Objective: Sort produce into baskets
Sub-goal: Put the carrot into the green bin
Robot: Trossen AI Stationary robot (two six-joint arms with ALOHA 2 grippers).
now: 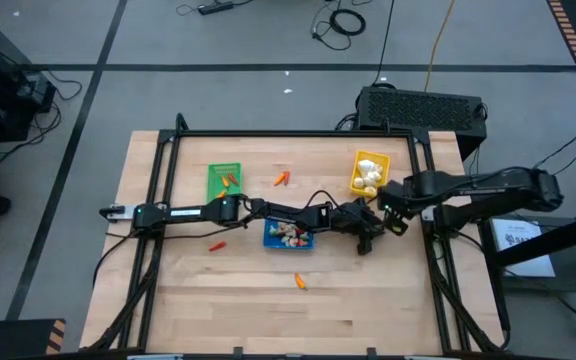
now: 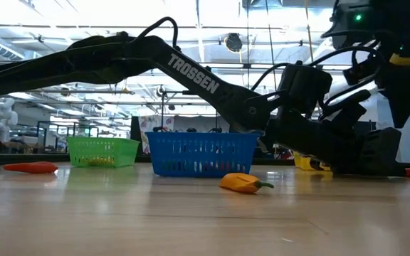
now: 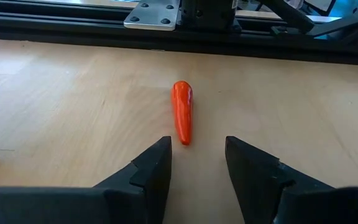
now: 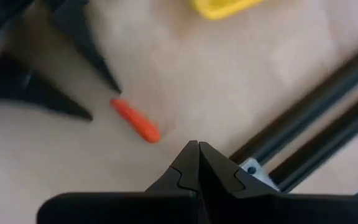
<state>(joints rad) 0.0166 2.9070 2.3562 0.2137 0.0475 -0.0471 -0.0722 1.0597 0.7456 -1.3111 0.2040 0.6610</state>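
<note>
Clock directions taken on the table (image 1: 168,300) from above, 12 = far edge.

Count: 3 baskets, 2 arms. Loose produce: 3 single pieces plus one small cluster.

Nearest, at 6: one orange pepper-like piece (image 2: 244,183), lying alone, well apart from everything.

At 8: one red piece (image 1: 217,245), lying flat beside the left arm.

Centre: blue basket (image 1: 289,236), upright, holding mixed white and red bits. Exact number cannot be told.

Left arm reaches low from 9 across the centre, passing along the far side of the blue basket. Left gripper (image 3: 197,146) sits at about 4, low over the wood, fingers parted and empty. One red chili lies just ahead of the gap, lengthwise, not touched by either finger.

Right arm comes in from 3. Right gripper (image 4: 197,144) hangs near the chili, fingers pressed together, holding nothing.

Far, at 11: green basket (image 1: 224,178) with a few orange pieces inside.

At 12: orange-red cluster (image 1: 282,178) on bare wood between green and yellow baskets. Too small to count.

At 1: yellow basket (image 1: 368,172) with white bulbs inside.
</note>
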